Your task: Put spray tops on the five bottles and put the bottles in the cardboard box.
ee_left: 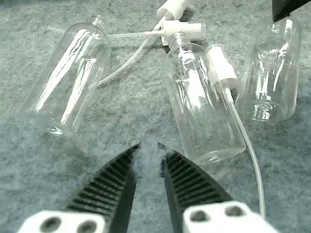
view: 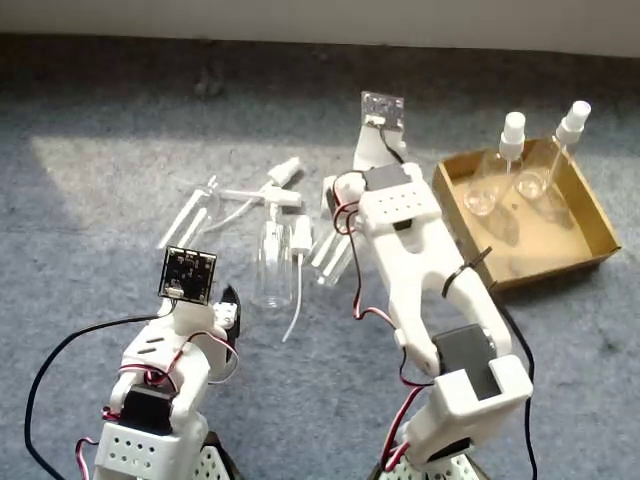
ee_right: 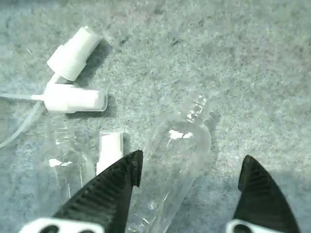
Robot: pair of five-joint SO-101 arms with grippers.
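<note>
Plastic, clear and thin-walled: three uncapped bottles lie on their sides at the middle of the scene, the left bottle, the middle bottle and the right bottle. Three white spray tops with long thin dip tubes lie among them. One spray top rests along the middle bottle and another lies just beyond its neck. By my assessment the bottles are light, smooth and prone to roll or slip, and will flex if squeezed hard, so a moderate hold across the mid-body is advised. The tops should be taken by their stiff heads, as the tubes look limp. The right gripper stands over the right bottle with its jaws wide apart on either side of it and is not clamped; contact cannot be confirmed. The left gripper sits on the near side facing the gap between the left and middle bottles, jaws drawn almost together with only a slit between them, holding nothing. A shallow brown cardboard box at the far right holds two capped bottles standing upright. Three bottles therefore remain to be capped. The surface is a grey-blue short-pile carpet, partly sunlit, with a pale strip along the far edge.
</note>
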